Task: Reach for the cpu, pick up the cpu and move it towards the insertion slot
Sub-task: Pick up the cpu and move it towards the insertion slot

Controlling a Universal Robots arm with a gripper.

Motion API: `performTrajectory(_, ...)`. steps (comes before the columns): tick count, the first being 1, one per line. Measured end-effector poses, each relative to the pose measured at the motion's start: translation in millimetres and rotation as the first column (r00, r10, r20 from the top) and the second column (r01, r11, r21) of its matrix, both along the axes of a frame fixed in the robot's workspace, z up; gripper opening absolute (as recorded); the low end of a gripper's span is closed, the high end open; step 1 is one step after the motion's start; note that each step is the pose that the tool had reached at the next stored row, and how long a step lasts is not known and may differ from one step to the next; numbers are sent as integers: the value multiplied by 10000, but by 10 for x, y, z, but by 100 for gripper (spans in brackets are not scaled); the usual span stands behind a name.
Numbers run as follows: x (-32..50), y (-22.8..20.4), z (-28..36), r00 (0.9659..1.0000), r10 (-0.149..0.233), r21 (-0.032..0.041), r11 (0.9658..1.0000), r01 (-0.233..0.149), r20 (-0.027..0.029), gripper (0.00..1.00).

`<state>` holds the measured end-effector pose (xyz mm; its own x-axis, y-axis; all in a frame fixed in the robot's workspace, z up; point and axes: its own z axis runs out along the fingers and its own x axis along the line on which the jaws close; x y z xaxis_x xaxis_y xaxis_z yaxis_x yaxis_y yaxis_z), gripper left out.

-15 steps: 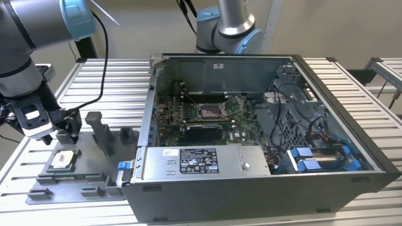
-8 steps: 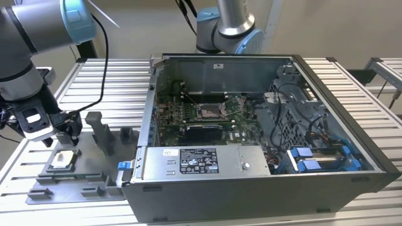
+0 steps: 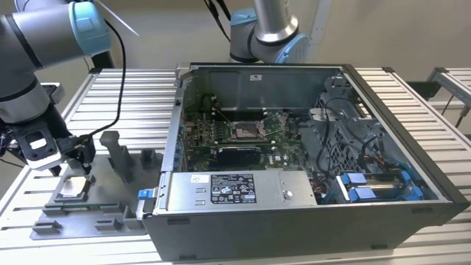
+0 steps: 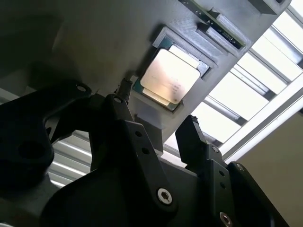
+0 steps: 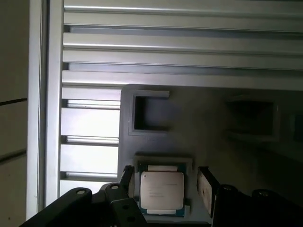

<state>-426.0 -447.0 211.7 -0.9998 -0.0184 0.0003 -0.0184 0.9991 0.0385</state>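
Slatted metal rails make up the bench (image 3: pixel 132 94), which runs pale and ribbed across the whole exterior view. On it sits an open computer case (image 3: pixel 294 232), lying on its side and taking up the middle and the exterior view's right. The grey robot arm (image 3: pixel 30 55), with its blue joint caps, reaches down along the exterior view's left edge. Beneath it a grey plastic fixture plate (image 3: pixel 81 221) with upright posts lies flat on the bench, just beside the case.

Inside the case a green circuit board (image 3: pixel 198 143) covers the floor. The insertion slot (image 3: pixel 245 131), a square silver frame with a dark centre, sits near the middle of that board, and a black rectangular block (image 3: pixel 235 154) lies just beside it. The slot is well apart from the fixture plate, with the case wall between them.

The gripper (image 3: pixel 71 168) hangs low over the far left corner of the plate. In both wrist views it is spread wide, its two black fingers (image 5: pixel 204 187) standing one on each side of a raised pocket in the plate, with clear gaps to the chip between them, so it grasps nothing.

The cpu (image 5: pixel 162 191) lies flat in that pocket, silvery top up with a thin greenish rim showing around it. In the second wrist view the cpu (image 4: pixel 169 75) sits squarely between the fingers (image 4: pixel 124 94), untouched.
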Motion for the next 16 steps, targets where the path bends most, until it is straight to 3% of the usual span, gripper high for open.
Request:
performTrajectory(12,-20,-199,-50,10000,-1,-1,10000,1,-1,100)
performTrajectory(16,-10,-211,-86,10000,-1,-1,10000,1,-1,100)
